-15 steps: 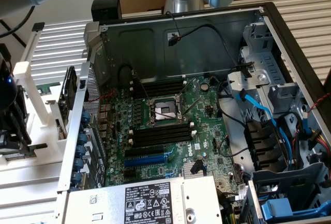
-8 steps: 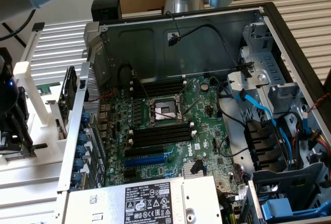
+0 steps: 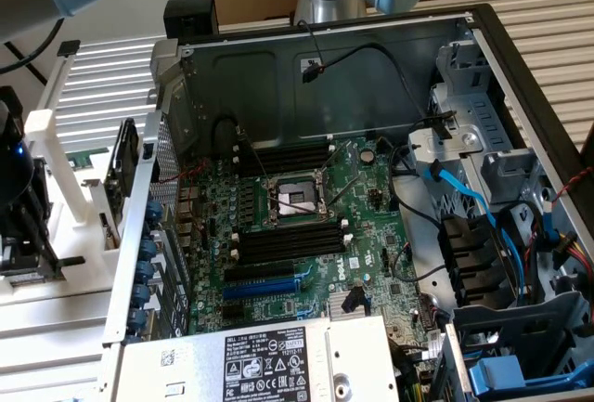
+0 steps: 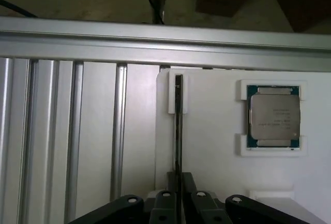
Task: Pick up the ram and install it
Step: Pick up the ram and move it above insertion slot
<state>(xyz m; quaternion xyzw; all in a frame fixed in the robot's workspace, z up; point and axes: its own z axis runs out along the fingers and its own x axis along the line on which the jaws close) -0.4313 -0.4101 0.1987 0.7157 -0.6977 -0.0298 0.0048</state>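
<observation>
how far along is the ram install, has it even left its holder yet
Done: the gripper sits right at the ram, lined up with the stick.
In hand: the pickup. The ram stands on edge in its white holder, not lifted out yet.
Left: the lift, the carry and the install. The black memory slots on the motherboard look empty.

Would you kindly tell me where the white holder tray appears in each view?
Exterior view: the white holder tray is at the exterior view's far left, outside the computer case.
Wrist view: the tray holds the ram on edge, with the processor chip beside it.
Shared landmark: the ribbed metal tabletop alongside the tray.
</observation>
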